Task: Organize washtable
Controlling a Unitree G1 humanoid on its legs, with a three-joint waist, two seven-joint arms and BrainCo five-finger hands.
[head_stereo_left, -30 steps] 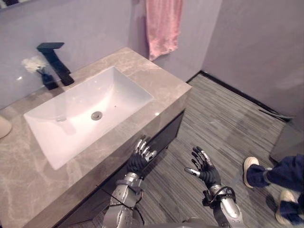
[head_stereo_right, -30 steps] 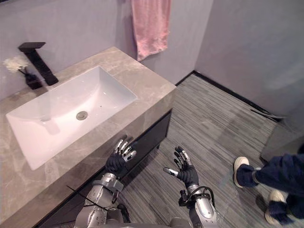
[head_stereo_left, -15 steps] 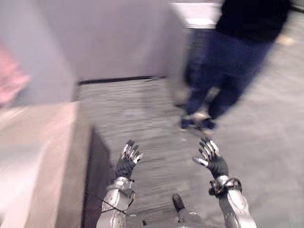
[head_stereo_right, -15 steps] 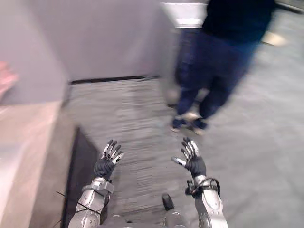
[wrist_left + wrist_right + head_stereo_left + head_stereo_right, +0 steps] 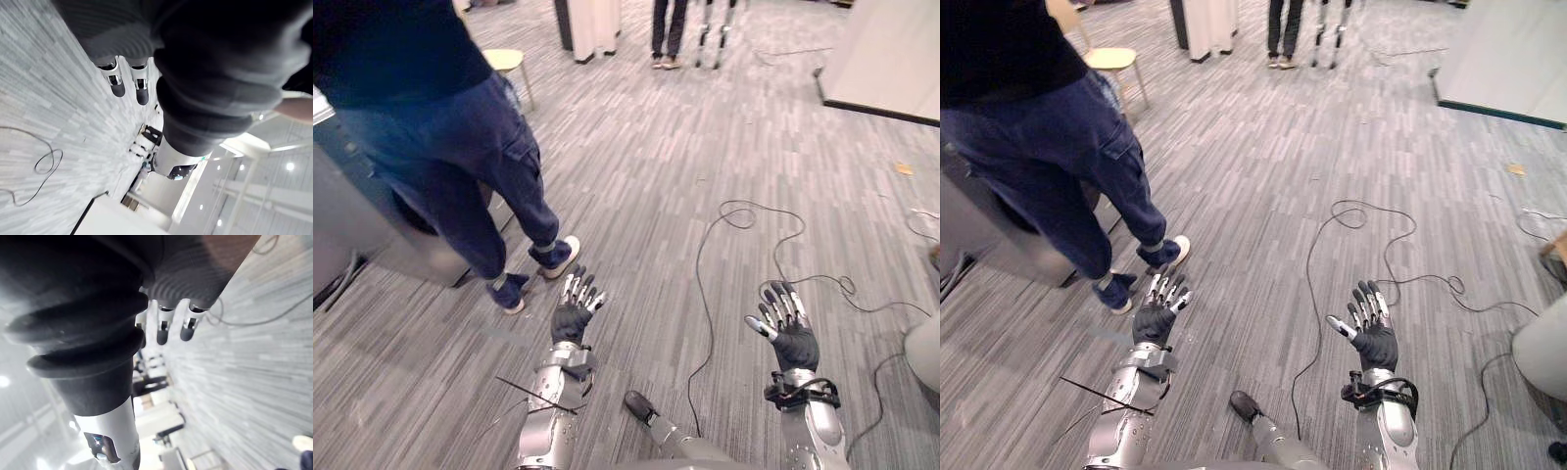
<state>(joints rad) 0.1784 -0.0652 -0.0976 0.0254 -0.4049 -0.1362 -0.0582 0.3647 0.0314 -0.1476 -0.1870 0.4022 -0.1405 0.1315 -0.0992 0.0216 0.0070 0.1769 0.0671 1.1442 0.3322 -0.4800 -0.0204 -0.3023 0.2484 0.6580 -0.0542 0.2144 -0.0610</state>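
Note:
My left hand is raised over the grey striped floor, fingers straight and spread, holding nothing. My right hand is up on the right side in the same way, open and empty. In the left wrist view the left hand's fingers point straight out past the dark cover. The right hand's fingers likewise stand straight in the right wrist view. No washtable object is in either hand.
A person in dark blue trousers stands close at the left, shoes just beyond my left hand. A grey cabinet stands behind them. A chair and another person's legs are farther off. A white partition stands at the far right.
The camera has swung far round: the washtable, sink and pink towel have left the picture, and open floor with the person now fills it. Both hands stay raised and open.

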